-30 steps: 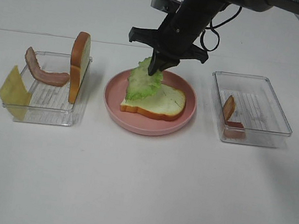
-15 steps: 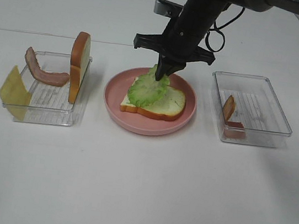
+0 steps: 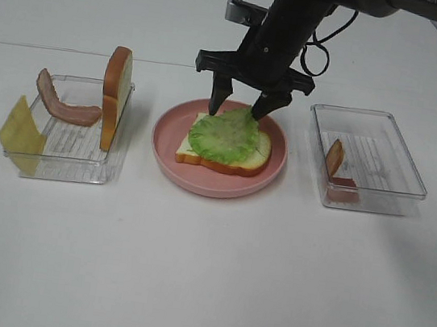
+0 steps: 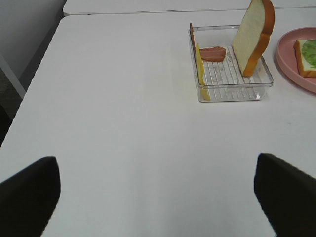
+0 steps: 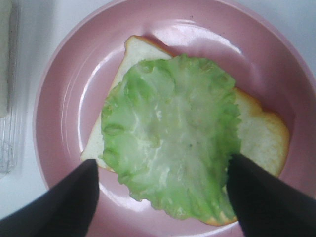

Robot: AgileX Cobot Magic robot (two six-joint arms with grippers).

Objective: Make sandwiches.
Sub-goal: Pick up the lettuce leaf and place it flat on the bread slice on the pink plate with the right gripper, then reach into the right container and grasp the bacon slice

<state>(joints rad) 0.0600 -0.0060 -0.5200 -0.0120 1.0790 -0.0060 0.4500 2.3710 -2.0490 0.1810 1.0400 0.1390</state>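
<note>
We see the R gripper (image 3: pixel 237 107) spread wide over the plate (image 3: pixel 164 141) at desk centre, w/ nothing between the jaws. Lettuce (image 3: pixel 224 135) lies flat on the bread (image 3: pixel 234 166), which sits on the plate. The leaf covers most of the slice, w/ crust showing along the near edge & right end. Whether a fingertip touches the leaf's far edge, we can't tell. L gripper (image 4: pixel 158 195) is also wide & empty, over the desk, well apart from the L tray (image 3: pixel 74 147). In that tray, left of the plate: 2nd slice (image 3: pixel 114 98) upright against the plate-side wall, bacon (image 3: pixel 65 108) curved across the far end, cheese (image 3: pixel 21 132) leaning on the outer wall. R tray (image 3: pixel 381 166), right of the plate: bacon strip (image 3: pixel 334 158) on edge near its plate-side wall.
</note>
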